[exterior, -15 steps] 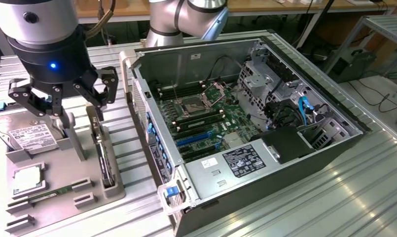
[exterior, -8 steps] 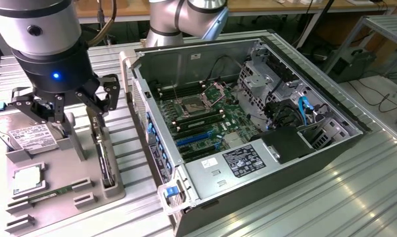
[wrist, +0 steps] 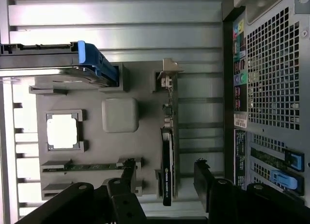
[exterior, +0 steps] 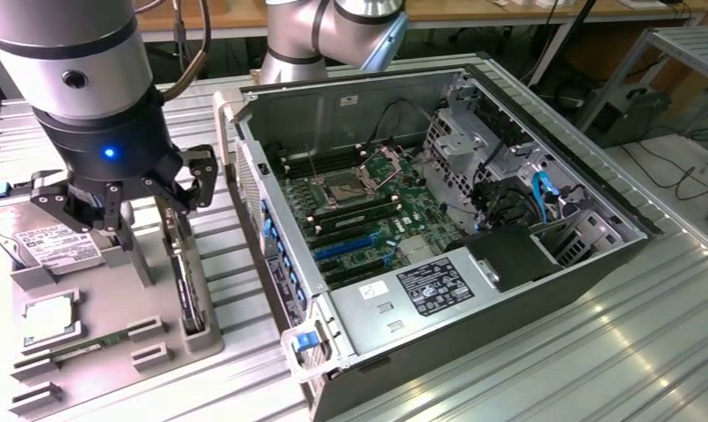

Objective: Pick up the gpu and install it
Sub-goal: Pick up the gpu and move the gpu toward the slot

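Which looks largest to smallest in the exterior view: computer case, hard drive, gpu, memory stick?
1. computer case
2. hard drive and gpu: alike in length, but the gpu stands edge-on, so unranked
3. memory stick

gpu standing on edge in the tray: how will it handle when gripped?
The gpu looks like a thin rigid board, so probably stiff, not floppy. Standing on its narrow edge in the tray slot, it may tip if nudged sideways.
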Tool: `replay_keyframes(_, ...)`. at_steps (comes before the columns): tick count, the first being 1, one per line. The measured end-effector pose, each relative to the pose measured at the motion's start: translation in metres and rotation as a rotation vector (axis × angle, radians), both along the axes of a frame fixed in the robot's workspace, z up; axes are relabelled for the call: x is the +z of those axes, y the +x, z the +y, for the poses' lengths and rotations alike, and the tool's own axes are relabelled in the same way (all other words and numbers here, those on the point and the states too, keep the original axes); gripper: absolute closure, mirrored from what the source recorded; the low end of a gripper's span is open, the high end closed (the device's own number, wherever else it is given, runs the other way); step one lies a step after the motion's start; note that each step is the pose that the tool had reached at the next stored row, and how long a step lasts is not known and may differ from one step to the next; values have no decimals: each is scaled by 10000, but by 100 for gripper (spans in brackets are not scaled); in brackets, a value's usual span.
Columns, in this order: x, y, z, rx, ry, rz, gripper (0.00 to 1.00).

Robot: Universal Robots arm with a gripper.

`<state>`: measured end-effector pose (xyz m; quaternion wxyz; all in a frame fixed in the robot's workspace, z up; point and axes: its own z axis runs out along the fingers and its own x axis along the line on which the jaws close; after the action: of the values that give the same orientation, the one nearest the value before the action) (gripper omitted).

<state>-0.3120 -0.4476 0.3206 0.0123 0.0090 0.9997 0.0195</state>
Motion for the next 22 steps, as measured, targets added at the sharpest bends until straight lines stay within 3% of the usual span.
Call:
replay_keyframes(4,-71,10,0,230,-8,-1,40)
replay_keyframes(22,-403,16,-20,233,-8,-1,40)
